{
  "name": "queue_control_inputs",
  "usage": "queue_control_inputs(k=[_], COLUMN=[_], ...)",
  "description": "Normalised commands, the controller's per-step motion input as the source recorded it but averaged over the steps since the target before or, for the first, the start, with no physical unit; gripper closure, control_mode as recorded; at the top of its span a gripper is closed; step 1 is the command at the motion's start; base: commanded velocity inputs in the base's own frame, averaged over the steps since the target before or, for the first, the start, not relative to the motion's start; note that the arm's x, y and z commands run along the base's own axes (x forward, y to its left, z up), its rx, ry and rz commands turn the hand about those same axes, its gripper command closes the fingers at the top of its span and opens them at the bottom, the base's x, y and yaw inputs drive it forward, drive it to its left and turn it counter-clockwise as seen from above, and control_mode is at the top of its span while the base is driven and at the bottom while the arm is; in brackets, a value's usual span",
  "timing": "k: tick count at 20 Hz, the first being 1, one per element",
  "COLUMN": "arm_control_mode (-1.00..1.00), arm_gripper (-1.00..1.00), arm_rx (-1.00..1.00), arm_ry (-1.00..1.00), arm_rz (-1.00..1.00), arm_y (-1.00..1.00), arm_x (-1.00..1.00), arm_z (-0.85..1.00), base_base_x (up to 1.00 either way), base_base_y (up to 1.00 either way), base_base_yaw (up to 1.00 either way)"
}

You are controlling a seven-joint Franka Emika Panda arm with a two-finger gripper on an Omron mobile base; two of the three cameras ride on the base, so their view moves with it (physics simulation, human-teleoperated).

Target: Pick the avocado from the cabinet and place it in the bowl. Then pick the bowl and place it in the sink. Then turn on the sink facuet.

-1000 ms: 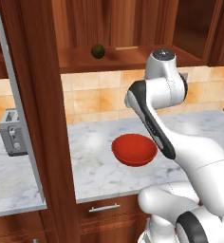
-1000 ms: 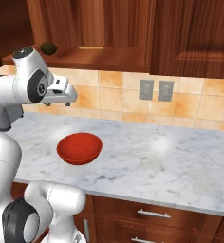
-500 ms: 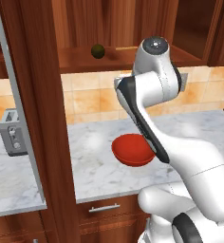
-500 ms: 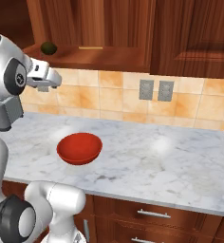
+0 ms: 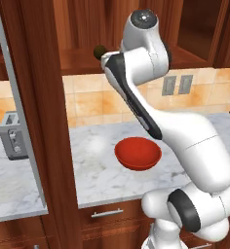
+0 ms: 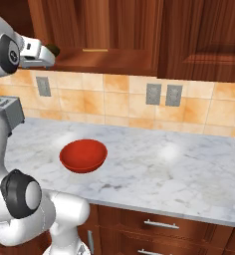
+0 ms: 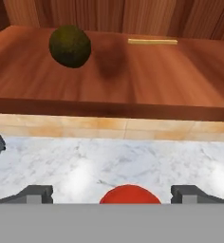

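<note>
Cabinet (image 5: 29, 97) door stands open, its plank shelf above the marble counter (image 6: 164, 169). Red bowl (image 6: 83, 155) sits upright on the counter, nothing inside. Gripper (image 7: 112, 193) is raised level with the shelf, jaws spread wide and holding nothing; avocado (image 7: 70, 46) rests on the shelf ahead, apart from the fingertips.

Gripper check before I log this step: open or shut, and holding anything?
Gripper: jaws open wide and empty, facing the shelf; the avocado sits free there.
</note>
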Motion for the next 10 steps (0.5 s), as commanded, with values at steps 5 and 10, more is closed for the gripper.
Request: queue_control_inputs(k=[5,10], arm_control_mode=[-1.0,-1.0], arm_gripper=[-1.0,-1.0], arm_rx=[0.0,0.0], arm_ry=[0.0,0.0], arm_rz=[0.01,0.02], arm_y=[0.35,0.16], arm_x=[0.89,0.82], arm_z=[0.15,-0.03], base_base_x=[0.0,0.0], base_base_y=[0.0,0.0], base_base_yaw=[0.0,0.0])
